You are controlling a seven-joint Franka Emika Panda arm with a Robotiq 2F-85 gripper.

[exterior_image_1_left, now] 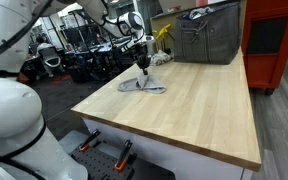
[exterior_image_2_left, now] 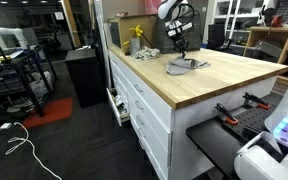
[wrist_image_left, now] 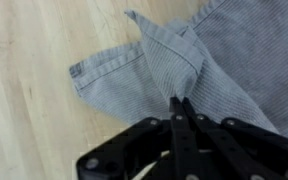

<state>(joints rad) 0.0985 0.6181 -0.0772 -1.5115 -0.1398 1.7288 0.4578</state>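
A grey cloth [wrist_image_left: 134,70] lies crumpled on the wooden tabletop [exterior_image_1_left: 194,110], toward its far end. In the wrist view a fold of it rises in a ridge straight up to the black fingertips. The gripper [wrist_image_left: 181,100] is shut, with that fold pinched between the two fingers. In both exterior views the gripper [exterior_image_1_left: 142,69] [exterior_image_2_left: 179,50] points down at a slant over the cloth [exterior_image_1_left: 149,88] [exterior_image_2_left: 187,66], most of which still rests on the wood. How much fabric sits between the pads is hidden.
A grey fabric bag [exterior_image_1_left: 209,38] stands at the table's back end with a yellow object [exterior_image_1_left: 162,35] beside it. A red cabinet [exterior_image_1_left: 274,40] is just past the table. The table's drawers [exterior_image_2_left: 144,105] face a floor with cables [exterior_image_2_left: 24,145].
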